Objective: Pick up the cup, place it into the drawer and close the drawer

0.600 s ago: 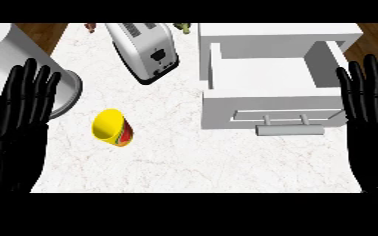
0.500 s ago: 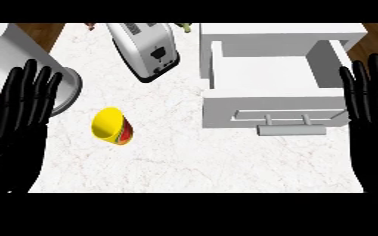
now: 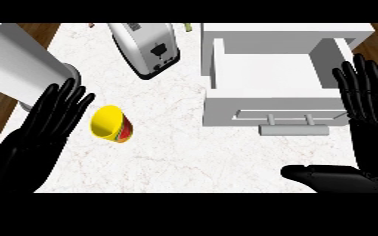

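Head view: cup (image 3: 111, 124) upright just beside released left robot hand (image 3: 46, 122), well apart from open drawer (image 3: 275, 75).

The cup (image 3: 111, 124) stands upright on the counter (image 3: 184, 150), just right of the left hand (image 3: 52, 115). The toaster (image 3: 146, 49) stands beyond the cup. The open drawer (image 3: 277, 87) sits just left of the right hand (image 3: 359, 92), its handle (image 3: 293, 129) on the near side.
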